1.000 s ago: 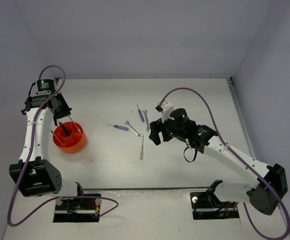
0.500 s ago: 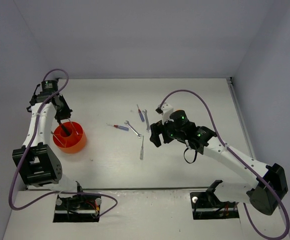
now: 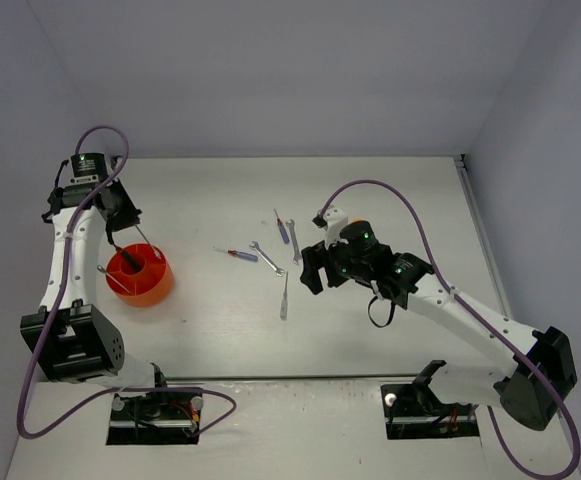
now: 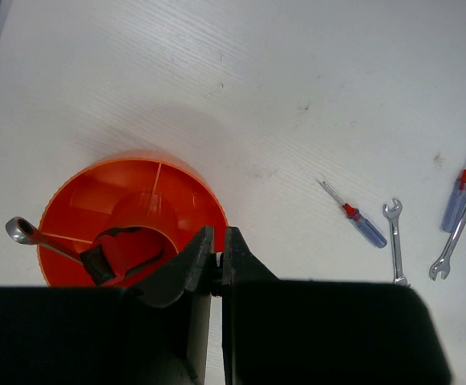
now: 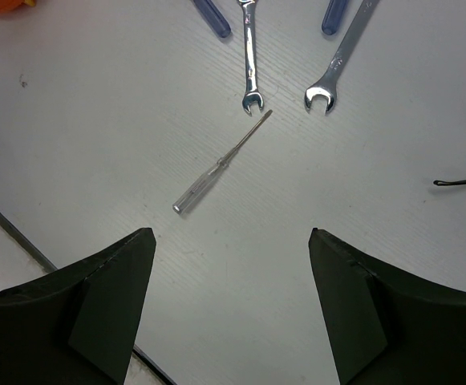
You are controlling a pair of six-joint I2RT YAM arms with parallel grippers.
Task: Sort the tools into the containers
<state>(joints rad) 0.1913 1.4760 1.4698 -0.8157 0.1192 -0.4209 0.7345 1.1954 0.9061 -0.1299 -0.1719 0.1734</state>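
Our left end effector [image 4: 215, 241] is pinched closed on a thin metal tool near the orange tub [image 4: 192, 180] — a wrench [image 4: 24, 231] and red-black tool [image 4: 120, 249] inside. Our right end effector [image 5: 231, 237] gapes wide, empty, over a clear screwdriver [image 5: 216, 167] on the surface [image 5: 96, 120].

Open room around clear screwdriver [image 5: 220, 166], wrenches [image 5: 251, 60] just beyond, tub [image 3: 155, 290] well apart

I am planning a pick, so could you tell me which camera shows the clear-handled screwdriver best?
The right wrist view: the clear-handled screwdriver lies whole, close and unobstructed on the table. The top view shows it only as a thin pale sliver, and the left wrist view does not show it.
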